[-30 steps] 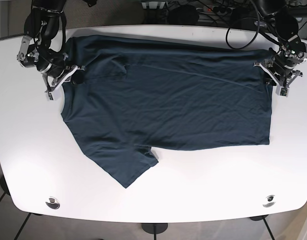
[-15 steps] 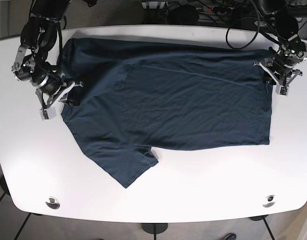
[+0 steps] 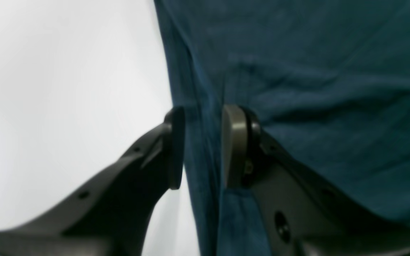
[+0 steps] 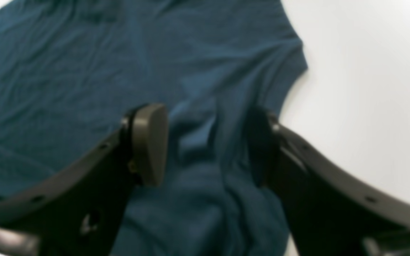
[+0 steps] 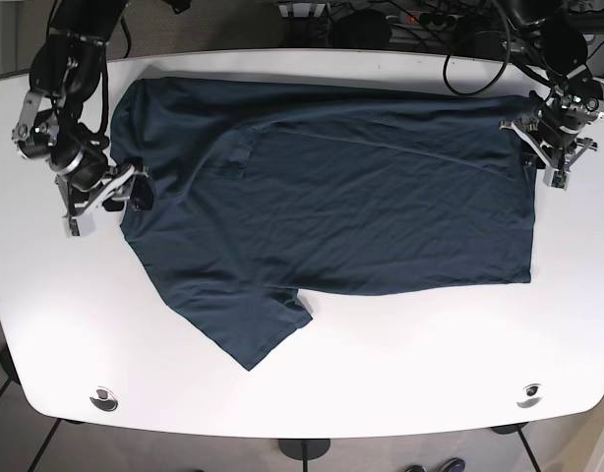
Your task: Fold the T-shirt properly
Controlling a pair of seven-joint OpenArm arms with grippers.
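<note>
With the T-shirt [image 5: 332, 206] spread flat on the table [image 5: 400, 374], its hem is straddled by the parted left gripper [image 3: 199, 145] and its collar edge loosely straddled by the parted right gripper [image 4: 205, 142], so fabric could be lost there.

Robotics lab: white table [image 5: 400, 364] w/ two bolted arms, cables & power strip [image 5: 425, 18] behind
</note>
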